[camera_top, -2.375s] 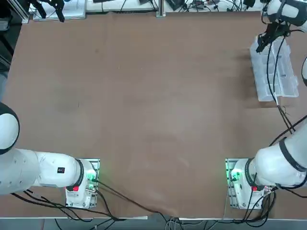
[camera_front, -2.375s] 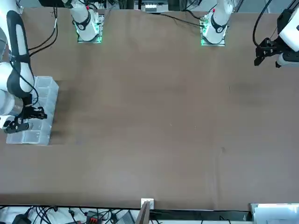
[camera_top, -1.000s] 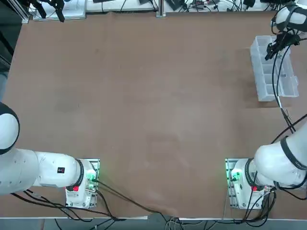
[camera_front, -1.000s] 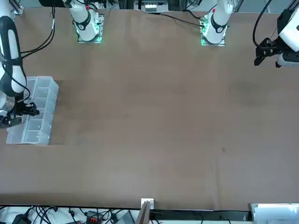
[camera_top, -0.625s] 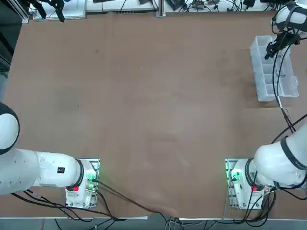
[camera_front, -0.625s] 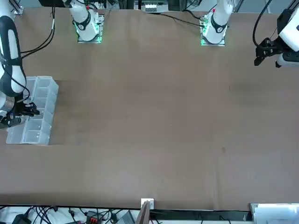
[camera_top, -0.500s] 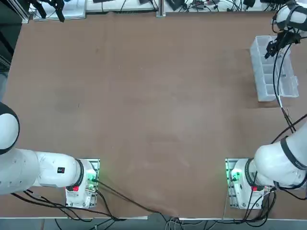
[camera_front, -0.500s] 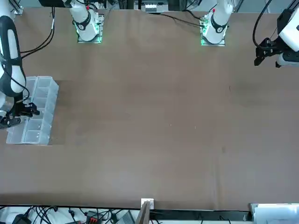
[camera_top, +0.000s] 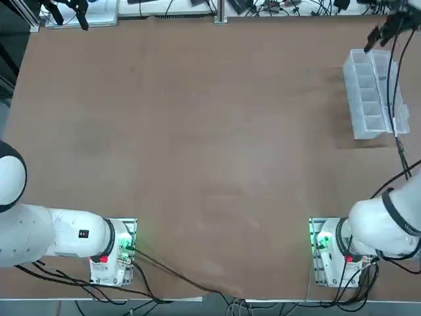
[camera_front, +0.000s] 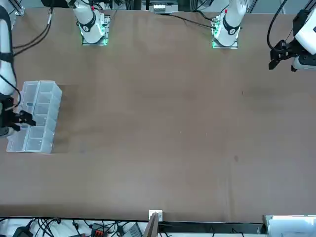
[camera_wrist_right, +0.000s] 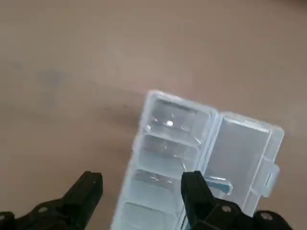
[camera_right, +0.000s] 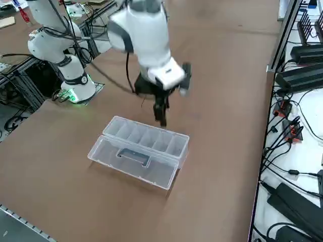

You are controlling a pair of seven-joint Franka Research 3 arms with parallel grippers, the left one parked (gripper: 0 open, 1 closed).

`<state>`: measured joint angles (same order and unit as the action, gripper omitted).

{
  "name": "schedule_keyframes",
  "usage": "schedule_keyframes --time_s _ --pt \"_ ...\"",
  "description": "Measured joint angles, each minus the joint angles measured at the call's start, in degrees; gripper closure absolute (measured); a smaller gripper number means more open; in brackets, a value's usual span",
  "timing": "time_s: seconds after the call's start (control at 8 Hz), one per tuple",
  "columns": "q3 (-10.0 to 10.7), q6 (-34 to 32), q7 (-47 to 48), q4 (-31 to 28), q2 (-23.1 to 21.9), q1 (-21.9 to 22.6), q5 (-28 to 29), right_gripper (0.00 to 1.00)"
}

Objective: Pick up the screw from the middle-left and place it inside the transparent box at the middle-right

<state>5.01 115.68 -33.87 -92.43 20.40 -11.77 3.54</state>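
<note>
The transparent box (camera_top: 368,95) lies at the table's right side with its lid folded open beside its row of compartments (camera_wrist_right: 168,143). My right gripper (camera_wrist_right: 141,191) hangs above the box's far end, open, with nothing between its fingers. It also shows over that end of the box (camera_right: 139,151) as the gripper (camera_right: 161,118), at the table's far right as the gripper (camera_top: 376,34), and beside the box (camera_front: 34,116) as the gripper (camera_front: 14,125). I cannot make out the screw in any view.
Cables, power bricks and sockets line the bench (camera_right: 298,101) beyond the table's far edge. The right arm's base (camera_top: 329,253) sits at the near edge. Bare brown tabletop (camera_top: 210,131) spreads left of the box.
My right gripper has gone from nearly shut to open. It has risen and drawn away from the box's compartments toward the table's far right corner. The box has not moved.
</note>
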Motion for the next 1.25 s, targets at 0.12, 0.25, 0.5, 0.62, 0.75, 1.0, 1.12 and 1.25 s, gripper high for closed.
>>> schedule_keyframes --time_s 0.12,0.25,0.5,0.62,0.75,1.0,1.12,1.25 --pt "-0.1 -3.0 0.3 1.8 -2.6 1.3 0.7 0.0" --pt "-0.1 -6.7 2.6 3.0 -5.4 2.8 0.8 0.0" --pt "-0.3 -15.1 10.1 4.4 -10.4 5.7 0.8 0.0" --pt "-0.3 -18.6 14.5 4.8 -12.5 7.4 -0.1 0.0" --pt "-0.4 -20.9 19.0 4.8 -14.2 9.6 -2.2 0.0" --pt "-0.7 -24.2 25.5 4.9 -17.2 12.8 -4.7 0.0" --pt "-1.2 -26.5 26.4 4.8 -18.6 13.0 -4.8 0.0" --pt "-1.7 -27.8 27.8 4.4 -19.9 13.0 -4.8 0.0"
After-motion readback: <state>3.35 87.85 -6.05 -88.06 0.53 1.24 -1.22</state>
